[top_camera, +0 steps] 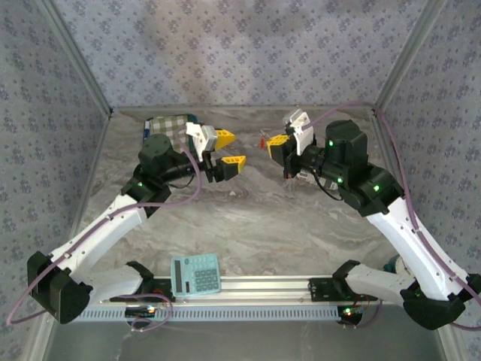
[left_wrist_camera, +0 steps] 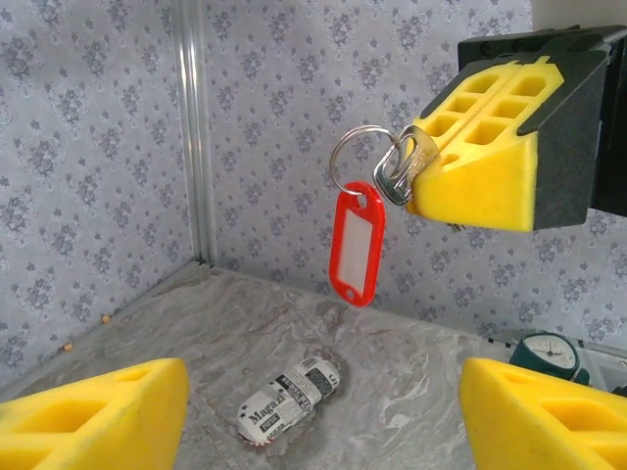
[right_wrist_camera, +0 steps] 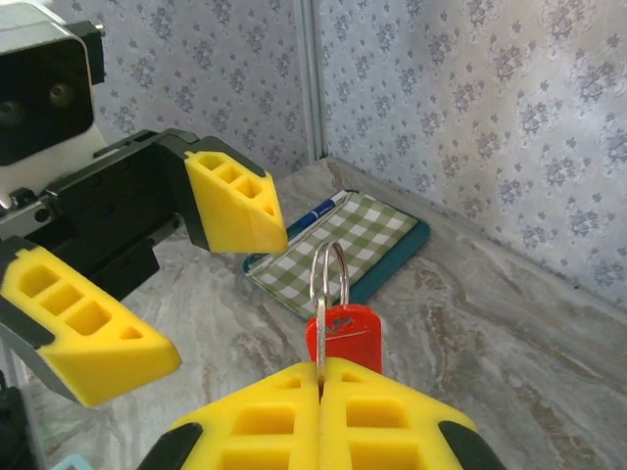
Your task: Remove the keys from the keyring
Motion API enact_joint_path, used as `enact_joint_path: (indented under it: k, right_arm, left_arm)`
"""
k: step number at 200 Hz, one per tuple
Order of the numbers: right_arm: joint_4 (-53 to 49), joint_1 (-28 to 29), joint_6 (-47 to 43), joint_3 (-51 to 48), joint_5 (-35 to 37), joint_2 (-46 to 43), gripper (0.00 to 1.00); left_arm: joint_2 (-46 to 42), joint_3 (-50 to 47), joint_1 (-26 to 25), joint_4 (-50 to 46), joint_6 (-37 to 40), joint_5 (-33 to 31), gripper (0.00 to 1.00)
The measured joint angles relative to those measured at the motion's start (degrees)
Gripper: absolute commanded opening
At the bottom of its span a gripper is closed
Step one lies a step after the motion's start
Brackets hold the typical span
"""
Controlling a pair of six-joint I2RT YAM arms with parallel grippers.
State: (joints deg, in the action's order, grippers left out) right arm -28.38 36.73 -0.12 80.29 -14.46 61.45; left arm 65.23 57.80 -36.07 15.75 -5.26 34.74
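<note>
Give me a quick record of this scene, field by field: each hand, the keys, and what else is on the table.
left hand: open, empty, facing the right hand across a gap
right hand: shut on the keys, raised above the table
keys: metal, pinched at the fingertips, still on the ring
ring: hangs free beside the fingertips
red tag: dangles from the ring, clear of the table
other items: calculator near the arm bases; checked pad with a pen; rolled magazine

teal calculator [top_camera: 195, 274] near edge | checked pad [right_wrist_camera: 338, 250] far-left corner | rolled magazine [left_wrist_camera: 290, 399] lying flat
</note>
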Motion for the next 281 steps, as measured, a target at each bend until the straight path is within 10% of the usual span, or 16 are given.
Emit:
enact_joint_path:
  k: [135,281]
  right_arm:
    - [2.36,-2.75,2.05,-1.81,-10.75,-0.92,0.00]
    - [8.04,-5.64,-4.94,-8.72,-23.34,-3.85,0.00]
  left_arm:
    - [0.20,0.61,5.03,4.00,-6.43,-0.72,0.61]
    - [2.54,4.87,6.43,3.69,-10.93,14.43,0.76]
